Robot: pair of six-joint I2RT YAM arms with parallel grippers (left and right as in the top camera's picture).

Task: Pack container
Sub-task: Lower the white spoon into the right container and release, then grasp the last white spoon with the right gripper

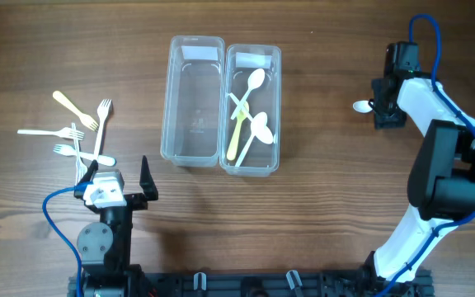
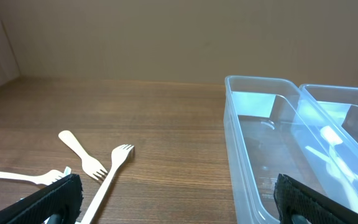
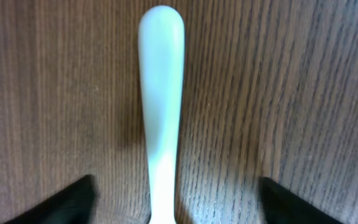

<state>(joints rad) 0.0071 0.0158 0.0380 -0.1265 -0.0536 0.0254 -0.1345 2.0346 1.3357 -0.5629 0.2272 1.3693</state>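
A white plastic spoon (image 1: 360,106) lies on the table at the far right, and its handle (image 3: 160,93) runs up the middle of the right wrist view. My right gripper (image 1: 383,106) (image 3: 176,199) straddles the handle, open, with wood showing on both sides of it. Two clear containers stand side by side in the centre. The left one (image 1: 171,99) (image 2: 241,155) holds nothing. The right one (image 1: 278,107) (image 2: 353,118) holds white spoons (image 1: 261,128) and a yellowish utensil (image 1: 237,128). My left gripper (image 1: 115,172) (image 2: 179,205) stands open and holds nothing, near the front left.
Several plastic forks (image 1: 77,132) lie scattered on the wood at the left, just beyond my left gripper; three of them (image 2: 104,180) (image 2: 82,155) show clearly in the left wrist view. The right arm's white body (image 1: 435,132) reaches along the right edge.
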